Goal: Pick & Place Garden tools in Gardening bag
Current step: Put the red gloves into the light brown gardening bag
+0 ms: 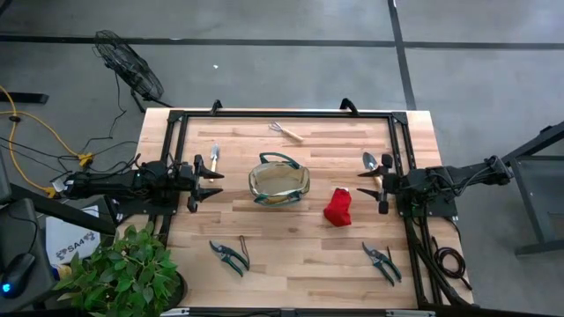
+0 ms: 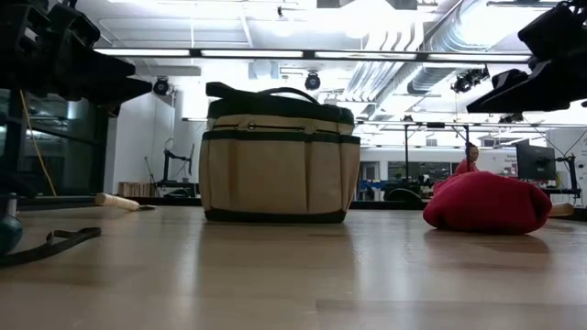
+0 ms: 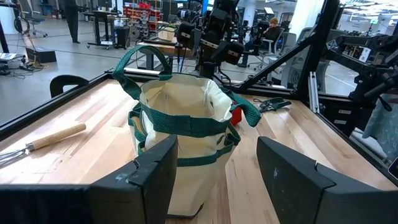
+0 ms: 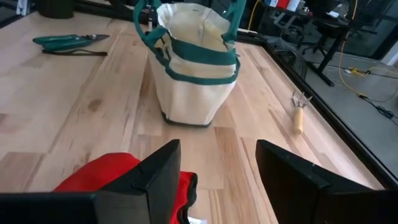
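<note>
Shears nearest cam in high view: one pair [image 1: 230, 256] near-left, second pair [image 1: 382, 262] near-right, both flat on the tabletop [image 1: 291, 255], handles toward near edge.

Bag [image 1: 279, 180] upright at table centre, mouth open, nothing visible inside. Red glove [image 1: 338, 208] just right of bag, sl. nearer; apart from it. Trowel w/ pale handle [image 1: 213, 158] far-left by the left arm; second trowel [image 1: 374, 164] far-right beside the right arm. Rake [image 1: 285, 131] at far edge, centre.

L gripper [image 1: 211, 183]: fingers part open, empty, hovering left of bag, facing it. R gripper [image 1: 370, 185]: fingers likewise part open, empty, right of bag and glove.

Key relation (judgement): glove lies just ahead of and below R gripper, between it and bag, so R arm is the nearer one; short carry leftward to bag mouth. Glove is a crumpled lump, no clear long axis, approach angle not critical.

View diffs: R wrist shows glove [image 4: 118, 180] off to the left, partly behind its left finger; high view gives the glove–bag gap. Low view shows bag's side pockets [image 2: 278, 174] and glove's height [image 2: 488, 203]. L wrist sees bag interior [image 3: 180, 102]; glove mostly hidden behind it.
</note>
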You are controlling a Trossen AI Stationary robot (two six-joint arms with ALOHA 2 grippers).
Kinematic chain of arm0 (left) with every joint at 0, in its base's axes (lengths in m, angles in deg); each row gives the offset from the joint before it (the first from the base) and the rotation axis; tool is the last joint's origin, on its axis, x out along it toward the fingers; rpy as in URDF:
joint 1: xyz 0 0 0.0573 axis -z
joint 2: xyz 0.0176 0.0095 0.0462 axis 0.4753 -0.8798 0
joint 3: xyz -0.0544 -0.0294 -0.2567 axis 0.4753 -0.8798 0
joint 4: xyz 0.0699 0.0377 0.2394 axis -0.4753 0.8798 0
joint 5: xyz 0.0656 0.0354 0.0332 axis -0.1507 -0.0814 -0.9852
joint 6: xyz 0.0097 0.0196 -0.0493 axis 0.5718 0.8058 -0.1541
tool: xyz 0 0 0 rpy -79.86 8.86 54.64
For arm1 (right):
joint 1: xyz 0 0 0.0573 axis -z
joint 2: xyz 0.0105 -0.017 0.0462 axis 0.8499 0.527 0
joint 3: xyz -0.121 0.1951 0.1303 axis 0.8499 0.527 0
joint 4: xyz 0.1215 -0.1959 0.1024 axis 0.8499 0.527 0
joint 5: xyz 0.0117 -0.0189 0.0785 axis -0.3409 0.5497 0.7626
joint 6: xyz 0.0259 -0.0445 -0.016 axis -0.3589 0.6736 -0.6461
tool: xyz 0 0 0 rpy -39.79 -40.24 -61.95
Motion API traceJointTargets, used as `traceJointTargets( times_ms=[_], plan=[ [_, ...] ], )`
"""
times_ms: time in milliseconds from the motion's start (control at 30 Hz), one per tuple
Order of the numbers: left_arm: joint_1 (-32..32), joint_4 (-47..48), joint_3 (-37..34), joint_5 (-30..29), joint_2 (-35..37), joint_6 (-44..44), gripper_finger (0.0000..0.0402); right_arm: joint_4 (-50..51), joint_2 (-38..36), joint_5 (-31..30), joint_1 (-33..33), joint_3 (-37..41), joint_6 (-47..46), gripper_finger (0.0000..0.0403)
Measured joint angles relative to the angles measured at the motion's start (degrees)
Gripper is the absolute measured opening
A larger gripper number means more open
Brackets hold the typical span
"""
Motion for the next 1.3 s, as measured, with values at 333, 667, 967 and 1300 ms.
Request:
traceJointTargets(
  times_ms=[333, 667, 967, 1300],
  plan=[
    [0.0, 0.0, 0.0, 0.0, 0.0, 0.0, 0.0214, -0.5, 0.0, 1.7, 0.0, 0.0, 3.2, 0.0201],
    [0.0, 0.0, 0.0, 0.0, 0.0, 0.0, 0.0214, -13.1, 0.0, 8.0, 0.0, 0.0, -18.7, 0.0201],
    [0.0, 0.0, 0.0, 0.0, 0.0, 0.0, 0.0214, -16.6, 0.0, 1.5, 0.0, 0.0, -47.2, 0.0201],
    [0.0, 0.0, 0.0, 0.0, 0.0, 0.0, 0.0214, -20.2, 0.8, 0.2, 0.0, 0.0, -58.5, 0.0201]
  ],
)
